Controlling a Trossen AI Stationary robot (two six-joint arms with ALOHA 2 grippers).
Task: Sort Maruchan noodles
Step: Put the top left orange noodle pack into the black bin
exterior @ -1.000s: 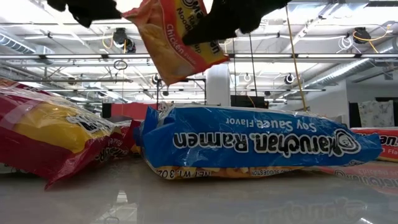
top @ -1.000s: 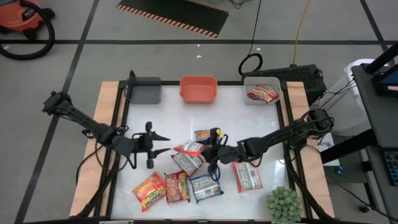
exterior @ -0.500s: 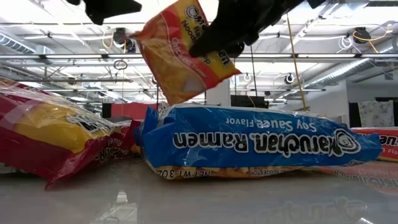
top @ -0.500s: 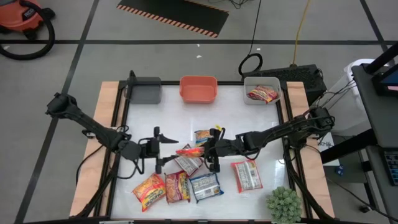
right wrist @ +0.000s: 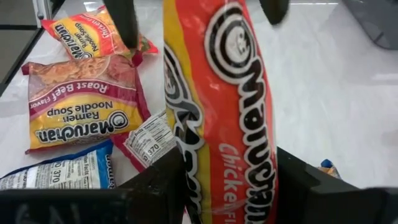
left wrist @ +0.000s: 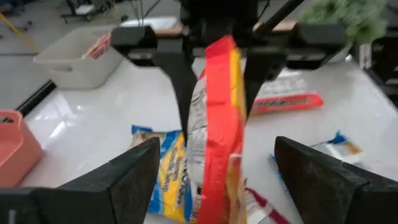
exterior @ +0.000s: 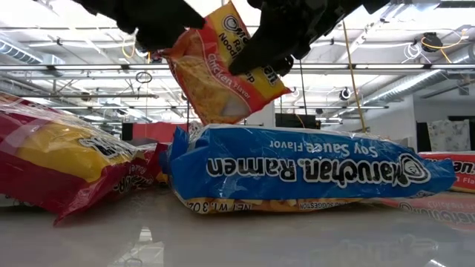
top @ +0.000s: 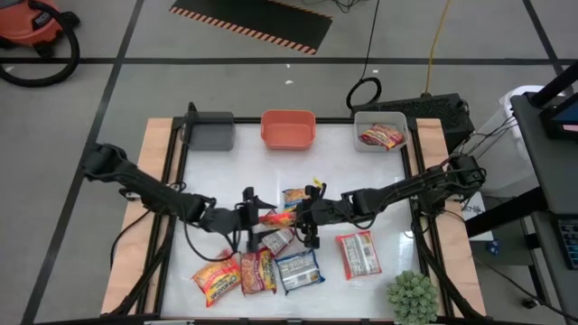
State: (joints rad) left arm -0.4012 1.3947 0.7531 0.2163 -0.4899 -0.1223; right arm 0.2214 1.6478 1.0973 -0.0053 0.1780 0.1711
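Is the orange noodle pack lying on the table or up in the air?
Up in the air. The right gripper holds the orange noodle pack above the blue pack, while the left gripper reaches in, open.

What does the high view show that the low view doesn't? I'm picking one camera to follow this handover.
Only the high view shows the three bins, grey, orange and white, the plant, and which arm is which. Only the low view shows the blue soy sauce packet side-on, with the room behind. Both show the orange chicken packet held off the table by the right gripper, the left gripper open around it.
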